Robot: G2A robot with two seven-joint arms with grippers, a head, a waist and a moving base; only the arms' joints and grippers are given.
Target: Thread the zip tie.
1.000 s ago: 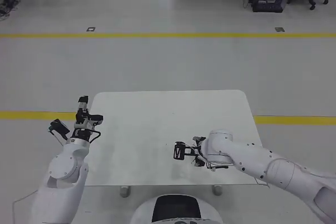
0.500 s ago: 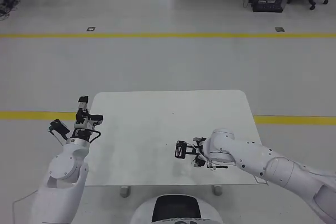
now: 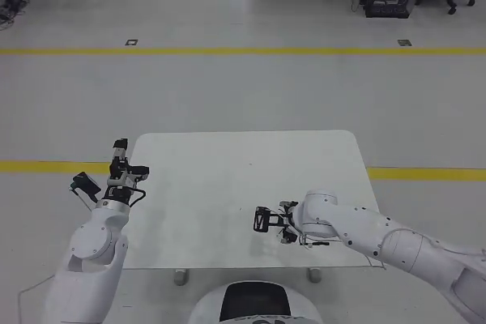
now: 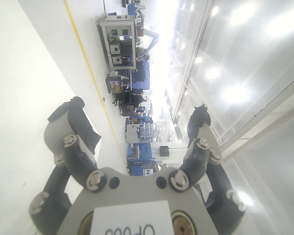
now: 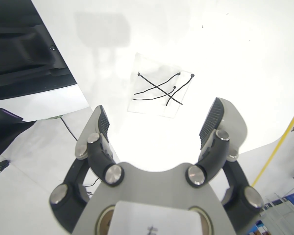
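Table [image 3: 243, 154]: white.
Left gripper [image 4: 137, 105]: spread, empty, raised by table's left edge.
Right gripper [image 5: 159, 105]: spread, empty, over table's front; nearer arm.
Clear sheet [image 5: 147, 106]: on table, straight ahead of it.
Zip ties [image 5: 158, 88]: four, crossed on sheet.

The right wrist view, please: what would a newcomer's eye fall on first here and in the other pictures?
The crossed black zip ties stand out first, lying on a clear square sheet on the white table, ahead of the open right claw. Next comes the left claw, also open and empty, raised by the table's left edge and facing the hall.
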